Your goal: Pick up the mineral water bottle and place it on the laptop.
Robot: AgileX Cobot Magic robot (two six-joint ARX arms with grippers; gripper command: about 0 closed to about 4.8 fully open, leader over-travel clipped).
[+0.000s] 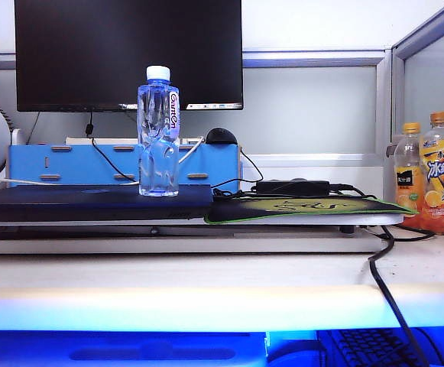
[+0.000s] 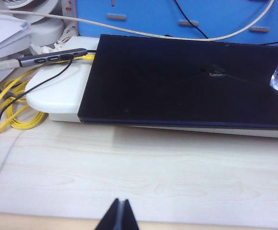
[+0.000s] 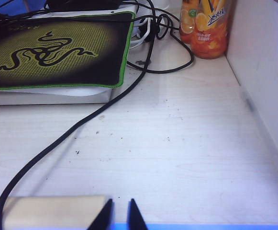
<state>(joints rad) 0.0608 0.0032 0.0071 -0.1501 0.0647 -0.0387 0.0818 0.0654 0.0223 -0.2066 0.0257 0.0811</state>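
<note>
Left tool (image 2: 119, 214), fingertips pressed together and holding nothing, hangs over the near edge of the bare wooden desk (image 2: 143, 172), in front of the laptop (image 1: 92, 202). The mineral water bottle (image 1: 158, 134) stands upright on the laptop's right part. Beside the laptop lies the green-edged mouse pad (image 3: 57, 50). Right tool (image 3: 119, 215), nearly closed and empty, sits at the desk edge, well apart from the orange drink bottles (image 1: 432, 176).

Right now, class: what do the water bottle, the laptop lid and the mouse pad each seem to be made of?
Mineral water bottle: clear, glossy, probably plastic; the background shows through it.
Laptop: matte dark lid, metal or plastic, cannot tell which.
Mouse pad: seemingly woven cloth, green stitched edge.
Left gripper and right gripper hover low over the desk.
</note>
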